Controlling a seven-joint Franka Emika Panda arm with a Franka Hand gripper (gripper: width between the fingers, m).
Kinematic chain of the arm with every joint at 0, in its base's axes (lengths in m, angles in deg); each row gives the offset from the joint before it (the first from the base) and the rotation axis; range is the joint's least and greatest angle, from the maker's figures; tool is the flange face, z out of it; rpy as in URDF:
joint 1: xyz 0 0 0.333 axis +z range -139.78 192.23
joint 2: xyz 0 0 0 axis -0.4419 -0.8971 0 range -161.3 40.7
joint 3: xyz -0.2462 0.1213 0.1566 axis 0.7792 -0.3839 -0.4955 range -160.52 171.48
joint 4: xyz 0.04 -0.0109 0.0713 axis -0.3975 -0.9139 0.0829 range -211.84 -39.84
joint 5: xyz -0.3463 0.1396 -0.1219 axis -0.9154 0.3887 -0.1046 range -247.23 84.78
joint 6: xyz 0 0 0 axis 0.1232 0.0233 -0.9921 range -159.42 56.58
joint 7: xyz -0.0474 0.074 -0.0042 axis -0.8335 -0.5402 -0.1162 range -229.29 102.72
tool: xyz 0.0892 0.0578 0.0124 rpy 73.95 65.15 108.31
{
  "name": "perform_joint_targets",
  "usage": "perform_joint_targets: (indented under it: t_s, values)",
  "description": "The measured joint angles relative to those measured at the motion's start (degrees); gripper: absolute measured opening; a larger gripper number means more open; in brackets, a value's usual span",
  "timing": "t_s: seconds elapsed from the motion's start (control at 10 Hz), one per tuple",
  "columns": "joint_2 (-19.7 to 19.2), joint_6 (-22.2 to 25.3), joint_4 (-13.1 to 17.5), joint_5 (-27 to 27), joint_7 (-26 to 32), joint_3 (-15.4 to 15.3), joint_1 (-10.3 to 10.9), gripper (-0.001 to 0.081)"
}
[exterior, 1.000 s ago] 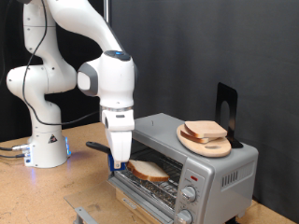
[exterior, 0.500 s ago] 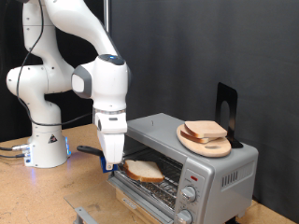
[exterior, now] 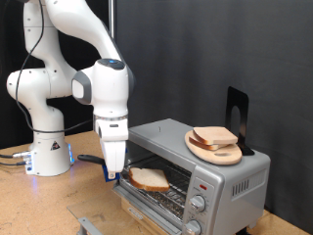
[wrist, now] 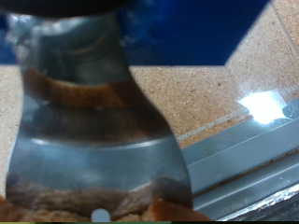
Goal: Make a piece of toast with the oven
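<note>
From the exterior view we get the whole scene: the oven [exterior: 196, 176] sits open with the piece of toast [exterior: 149, 178] lying flat on its rack, pale with a tan crust, and the gripper [exterior: 115, 174] at the slice's near edge on the exterior view's left. A plate [exterior: 213, 149] with more bread rests on top. The wrist view gives us only a shiny metal blade over brown crust, so we cannot tell whether the fingers are apart or clamped
</note>
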Motion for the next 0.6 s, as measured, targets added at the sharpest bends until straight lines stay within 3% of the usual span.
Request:
perform_joint_targets:
  t_s: [0.6]
  values:
    - [0.4,0.1,0.8,4.1,-1.9,-2.4,1.4,0.0391]
